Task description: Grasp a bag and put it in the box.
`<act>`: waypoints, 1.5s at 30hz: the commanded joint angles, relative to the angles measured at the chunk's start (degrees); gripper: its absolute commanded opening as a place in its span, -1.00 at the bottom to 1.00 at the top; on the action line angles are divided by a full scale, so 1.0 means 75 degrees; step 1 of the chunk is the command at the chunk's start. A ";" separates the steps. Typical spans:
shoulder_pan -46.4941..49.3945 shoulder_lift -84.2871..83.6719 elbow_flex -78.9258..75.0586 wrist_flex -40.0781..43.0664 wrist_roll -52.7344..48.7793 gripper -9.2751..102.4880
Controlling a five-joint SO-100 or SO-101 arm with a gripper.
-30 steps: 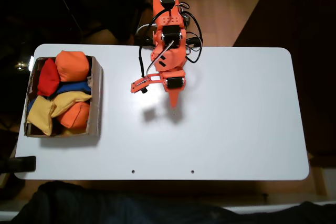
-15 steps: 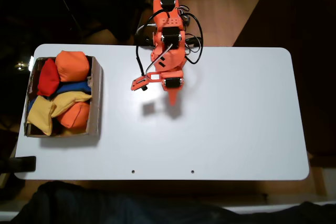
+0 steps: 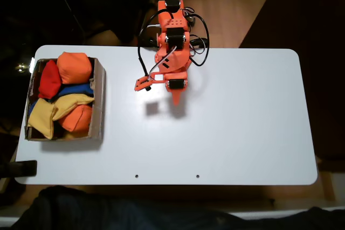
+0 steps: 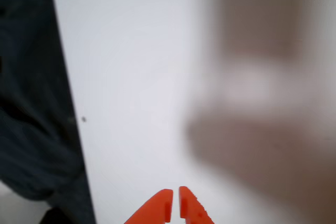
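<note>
Two golden-yellow bags [image 3: 54, 110] of soft, pillowy fabric lie in the lower half of the box [image 3: 98, 106], at the left of the fixed view, one draped across the other. Packed around them are two plump orange beanbags [image 3: 74, 67], a red one [image 3: 49, 80] and a blue one [image 3: 75, 90] partly buried in the middle. The box is shallow brown cardboard with raw-cut walls, sitting on the smooth white desk [image 3: 242, 122] with rounded corners. Well to its right, near the desk's upper edge, the orange plastic arm [image 3: 171, 36] reaches down the frame, black cables looping beside it. Its hand [image 3: 177, 99] tapers to a point over bare desk; in the wrist view the two orange fingertips [image 4: 175, 208] stand almost together with only a thin slit between them, holding nothing. Against the frame a second earlier, the hand has drawn back slightly toward the arm's base, and its shadow has shifted with it; the box and its contents lie unchanged.
</note>
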 commanded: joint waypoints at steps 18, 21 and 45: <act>-0.0094 0.0105 -0.0117 0.0586 -0.0094 -0.84; -0.0094 0.0105 -0.0117 0.0586 -0.0094 -0.84; -0.0047 0.0105 -0.0117 0.0586 -0.0047 -0.84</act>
